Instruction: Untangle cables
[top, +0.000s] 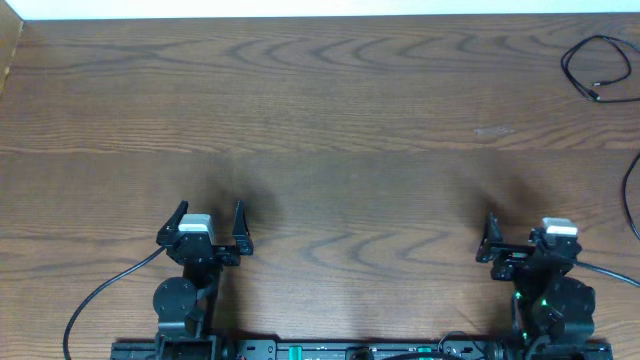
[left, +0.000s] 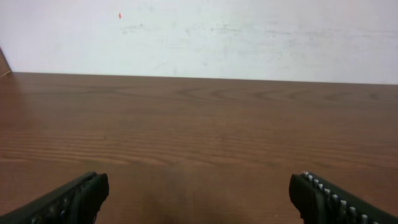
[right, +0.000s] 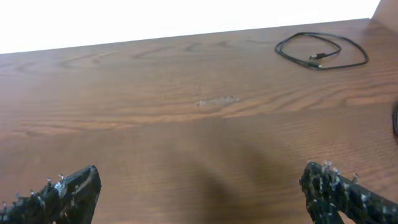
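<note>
dark wood-grain table (top: 330, 130), white scuffed wall (left: 249, 37) behind.

Robot lab: wooden table (top: 330, 100), mounted arms (top: 185, 295)

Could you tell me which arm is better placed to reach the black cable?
Right. The black cable lies looped at the far right corner, ahead of the right arm, jaws open; the left arm is farther off.

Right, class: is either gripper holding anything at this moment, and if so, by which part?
Nothing is held. The left gripper and the right gripper both stand open and empty. The black cable lies untouched, far ahead on the right.
</note>
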